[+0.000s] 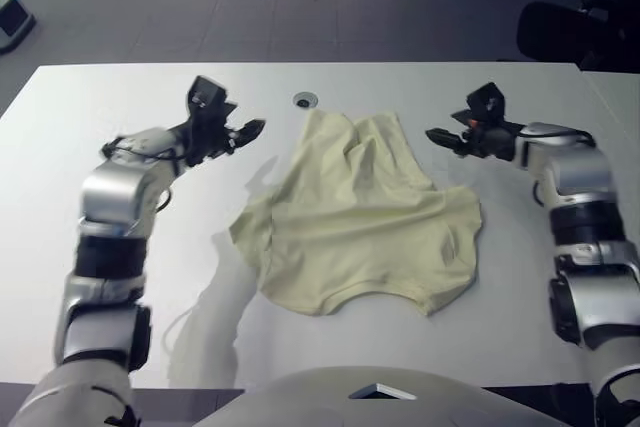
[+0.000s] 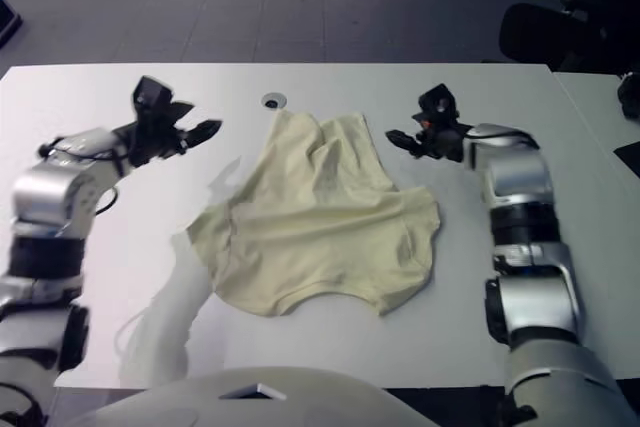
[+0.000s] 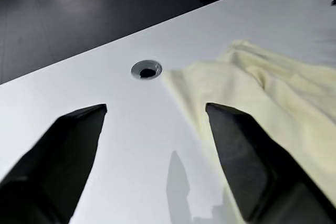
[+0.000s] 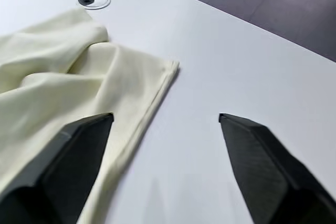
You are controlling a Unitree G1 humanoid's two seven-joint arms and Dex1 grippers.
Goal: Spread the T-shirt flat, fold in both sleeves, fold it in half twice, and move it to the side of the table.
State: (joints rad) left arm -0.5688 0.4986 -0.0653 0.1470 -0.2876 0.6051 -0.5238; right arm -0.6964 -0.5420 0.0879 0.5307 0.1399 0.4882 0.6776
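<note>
A pale yellow T-shirt (image 1: pixel 360 217) lies crumpled and bunched in the middle of the white table (image 1: pixel 120 277), its far end folded into ridges. My left gripper (image 1: pixel 252 128) hovers open just left of the shirt's far end, nothing between its fingers (image 3: pixel 63 150). On the other side my right gripper (image 1: pixel 436 134) hangs open beside the shirt's far right edge (image 4: pixel 157 93), also holding nothing. Both grippers stand apart from the cloth.
A round cable grommet (image 1: pixel 305 99) sits in the table near the far edge, just beyond the shirt. Bare tabletop stretches to the left (image 2: pixel 100 277) and right of the shirt. Dark chairs (image 1: pixel 570 32) stand beyond the table's far right corner.
</note>
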